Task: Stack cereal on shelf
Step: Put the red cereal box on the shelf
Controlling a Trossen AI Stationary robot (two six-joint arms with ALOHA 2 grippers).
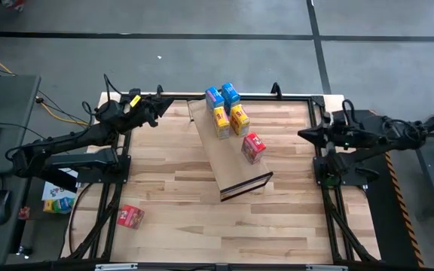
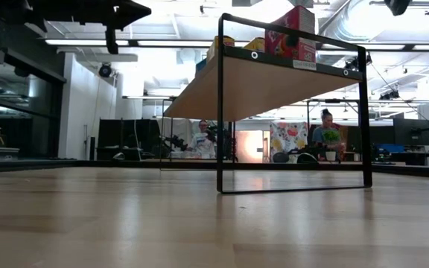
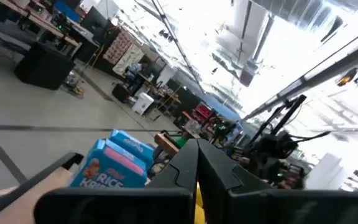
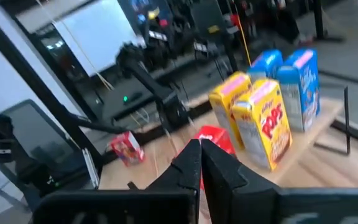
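The shelf (image 1: 228,154) is a tan board lying slantwise on the table; in the low view it is raised on a thin black frame (image 2: 293,187) that stands on the tabletop. Five cereal boxes stand upright on it: two blue (image 1: 222,96) at the far end, two yellow (image 1: 230,120) just nearer than them, and one red (image 1: 253,147) nearer the frame end. A second red box (image 1: 129,217) lies on the table near the left near corner. My left gripper (image 1: 170,102) is shut near the far left corner, short of the blue boxes (image 3: 114,163). My right gripper (image 1: 301,135) is shut at the right edge, facing the yellow boxes (image 4: 260,121).
Black rails (image 1: 322,113) edge the wooden tabletop (image 1: 187,233). A colourful box (image 1: 55,197), a keyboard and a mouse lie off the table to the left. People (image 2: 326,138) sit in the room beyond the far edge. Bare wood lies between the shelf and the near edge.
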